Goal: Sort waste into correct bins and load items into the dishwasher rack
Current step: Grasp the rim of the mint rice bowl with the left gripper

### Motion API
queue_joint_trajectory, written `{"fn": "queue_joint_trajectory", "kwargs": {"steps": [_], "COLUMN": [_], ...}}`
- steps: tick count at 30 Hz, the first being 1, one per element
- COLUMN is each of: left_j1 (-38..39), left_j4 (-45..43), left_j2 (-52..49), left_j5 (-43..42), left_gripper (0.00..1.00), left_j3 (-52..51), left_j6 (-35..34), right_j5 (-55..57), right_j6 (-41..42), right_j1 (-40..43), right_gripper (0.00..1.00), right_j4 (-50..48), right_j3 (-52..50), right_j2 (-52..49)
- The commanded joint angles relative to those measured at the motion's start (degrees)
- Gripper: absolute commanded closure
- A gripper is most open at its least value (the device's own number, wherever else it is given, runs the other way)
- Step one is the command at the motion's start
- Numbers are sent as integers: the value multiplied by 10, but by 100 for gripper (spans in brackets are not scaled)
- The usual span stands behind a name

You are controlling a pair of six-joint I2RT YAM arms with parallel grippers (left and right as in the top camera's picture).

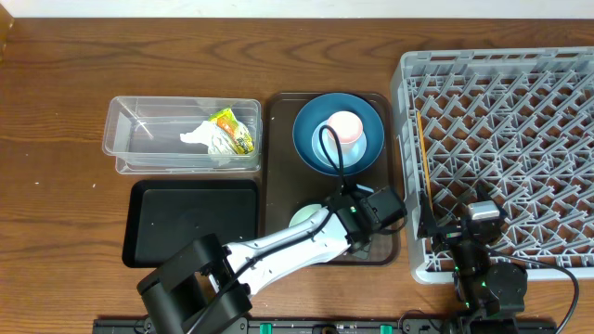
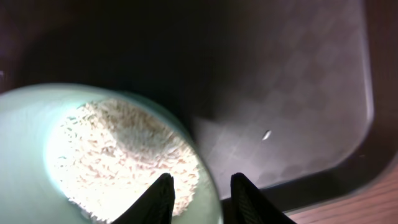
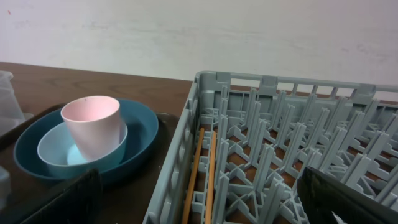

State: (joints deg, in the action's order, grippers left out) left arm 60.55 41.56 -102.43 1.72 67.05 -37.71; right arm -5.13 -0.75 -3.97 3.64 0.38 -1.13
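Observation:
My left gripper (image 2: 202,177) is part open over the rim of the pale mint-green bowl (image 2: 25,155), one finger inside over the white rice (image 2: 118,155), the other outside. From overhead the bowl (image 1: 303,217) shows partly beside the left arm, low on the brown serving tray (image 1: 278,139). A pink cup (image 1: 344,125) stands in a light-blue bowl (image 1: 367,148) on the dark-blue plate (image 1: 306,130). The right gripper (image 3: 208,208) hangs open over the front left corner of the grey rack (image 1: 501,65).
The clear tub (image 1: 139,125) at the back left holds the white tissue (image 1: 200,139) and the yellow-green wrapper (image 1: 232,130). The black tray (image 1: 186,223) lies in front of it. Two orange sticks (image 3: 199,174) lie along the rack's left side. One rice grain (image 2: 266,134) sits on the brown tray.

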Motion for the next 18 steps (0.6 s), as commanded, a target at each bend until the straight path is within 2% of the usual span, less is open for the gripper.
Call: {"fn": "queue_joint_trajectory", "kwargs": {"steps": [1, 18], "left_j1": [2, -4], "left_j4": [1, 70], "left_j2": [-6, -5], "left_j5": [10, 212], "left_gripper": [67, 66], "left_j3": [-13, -21], "left_j6": [-7, -3], "right_j5": [0, 0], "right_j6": [-6, -6], "right_j1": [-6, -6], "right_gripper": [1, 1], "right_j4": [2, 2], "right_j3": [-1, -1], "right_j2": [0, 0]}}
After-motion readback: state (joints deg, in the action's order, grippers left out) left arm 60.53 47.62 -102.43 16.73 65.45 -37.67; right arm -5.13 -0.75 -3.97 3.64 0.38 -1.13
